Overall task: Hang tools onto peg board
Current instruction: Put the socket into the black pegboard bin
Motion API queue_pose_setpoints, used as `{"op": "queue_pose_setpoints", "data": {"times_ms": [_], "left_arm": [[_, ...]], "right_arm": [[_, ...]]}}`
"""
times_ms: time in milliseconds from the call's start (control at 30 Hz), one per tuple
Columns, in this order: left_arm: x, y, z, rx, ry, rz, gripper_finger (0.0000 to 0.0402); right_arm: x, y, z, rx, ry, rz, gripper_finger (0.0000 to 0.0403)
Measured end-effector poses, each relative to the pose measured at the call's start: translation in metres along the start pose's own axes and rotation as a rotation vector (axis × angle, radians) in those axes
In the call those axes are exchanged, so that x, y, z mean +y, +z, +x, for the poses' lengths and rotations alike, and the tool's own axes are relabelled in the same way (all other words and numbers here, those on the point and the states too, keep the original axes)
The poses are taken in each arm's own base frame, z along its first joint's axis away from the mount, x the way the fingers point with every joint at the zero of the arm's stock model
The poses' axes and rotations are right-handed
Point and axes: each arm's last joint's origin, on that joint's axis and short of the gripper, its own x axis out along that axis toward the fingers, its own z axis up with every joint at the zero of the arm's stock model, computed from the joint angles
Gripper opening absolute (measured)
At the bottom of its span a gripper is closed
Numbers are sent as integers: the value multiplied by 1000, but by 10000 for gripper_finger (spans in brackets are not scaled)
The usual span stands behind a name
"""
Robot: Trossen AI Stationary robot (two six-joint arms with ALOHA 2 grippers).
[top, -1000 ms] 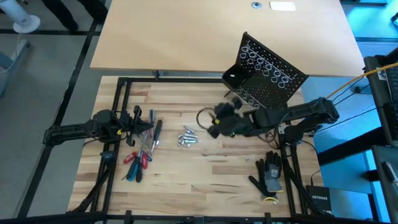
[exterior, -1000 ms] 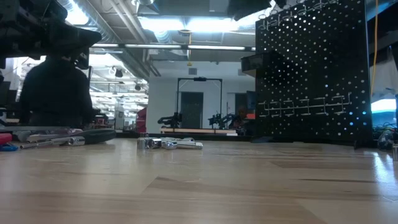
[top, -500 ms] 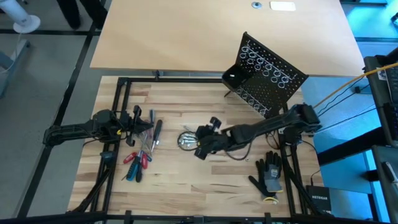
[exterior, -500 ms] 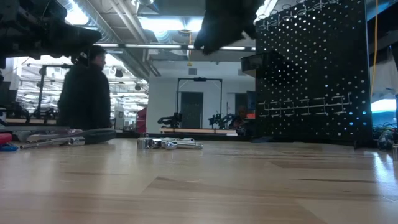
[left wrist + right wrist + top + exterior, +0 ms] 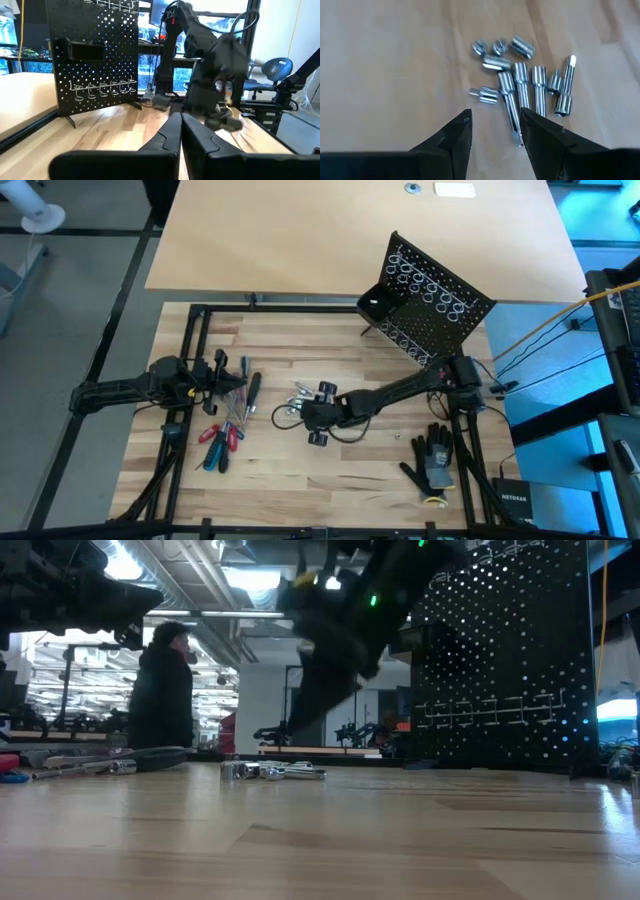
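Two arms, only one working. Right gripper (image 5: 298,412) hangs over the table middle, fingers spread with nothing between them, nose pointed down at the cluster of silver metal bits (image 5: 525,80). In the right wrist view the bits lie just ahead of the fingertips, loose on the wooden table (image 5: 350,480); most are slim shafts lying side by side, long axes running roughly the same way the fingers point, with one long bit (image 5: 509,106) reaching into the gap between the tips. Smaller stubby pieces sit at the far end of the pile.

Right arm is clearly the nearer one to the bits. Left gripper (image 5: 222,372) waits at the table's left side, fingers pressed together, empty, next to the screwdrivers (image 5: 225,430) with red, blue and black handles.

Peg board (image 5: 430,305) stands at the back right, well apart from the bits, ring holders (image 5: 428,285) all empty as far as I can tell. Work glove (image 5: 432,455) lies near the right edge.

Likely next: drop a little forward and close on that long bit, probably pinching across its shaft.
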Motion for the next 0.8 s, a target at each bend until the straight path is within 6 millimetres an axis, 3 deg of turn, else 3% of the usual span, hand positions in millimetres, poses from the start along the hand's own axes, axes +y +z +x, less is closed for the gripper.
{"op": "queue_pose_setpoints", "data": {"times_ms": [300,800], "left_arm": [[0,0,0,1,0,-2,1],[0,0,0,2,0,-7,1]], "right_arm": [[-19,-5,26,70,49,8,167],[-18,2,27,11,111,-44,167]]}}
